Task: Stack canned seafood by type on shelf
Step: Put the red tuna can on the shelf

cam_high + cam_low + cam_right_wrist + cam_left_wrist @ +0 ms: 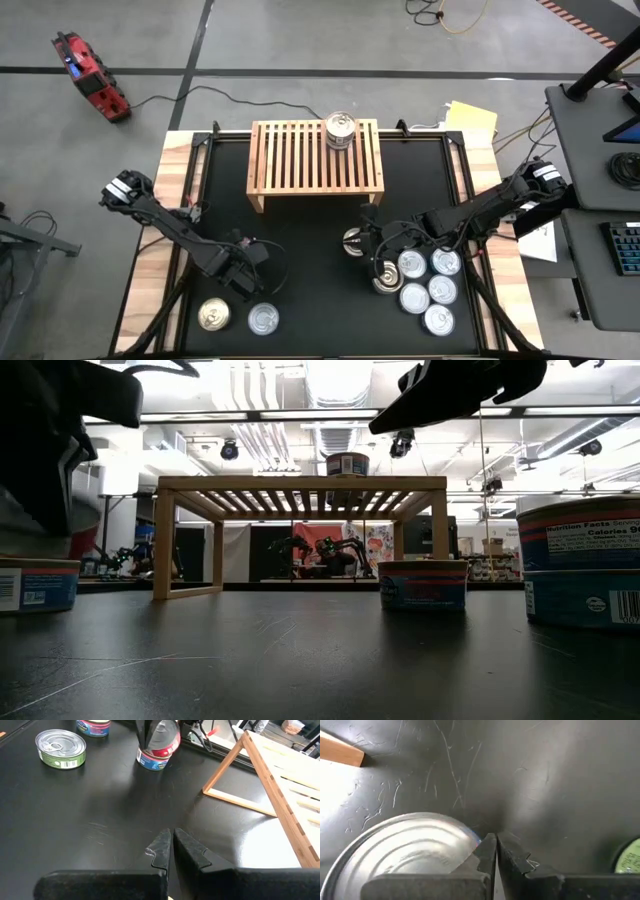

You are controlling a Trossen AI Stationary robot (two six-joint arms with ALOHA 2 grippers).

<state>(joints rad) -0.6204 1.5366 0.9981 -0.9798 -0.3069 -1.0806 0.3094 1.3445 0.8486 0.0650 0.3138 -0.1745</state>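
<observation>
Shelf: low light-wood slatted rack [300,155], upper centre of the high view, on the black table mat [310,250].
Shelved so far: one round silver-lidded tin [340,130] at the rack's top edge, just right of centre; rest of the slats bare.
Right cluster: five flat silver-lidded tins [428,290] packed together, lower right of the high view; a taller gold-toned tin [386,277] touching their left side; one more tin [354,241] just up and left, partly hidden by the arm.
Left pair: gold-lidded tin [213,316] and silver-lidded tin [263,319], side by side at the lower left.
Left gripper [243,281]: fingers together, holding a tilted silver-lidded tin by its rim; low over the mat just above the left pair, silver lid filling the lower left of its wrist view.
Right gripper [372,244]: fingers pressed together, empty; beside the partly hidden tin, left of the right cluster, pointing toward the left arm.
Step in hand (judged): handling the next tin; left gripper has it by the rim.
Doing it well: open the jaws wider than the tin before descending; centre over the lid; grip the side wall, not the rim; lift clear of neighbours.
Placement: match by label and height; set like on like, lid level; start a new spot for each type.
Risk: packed cluster leaves little finger room; outermost tin first.
</observation>
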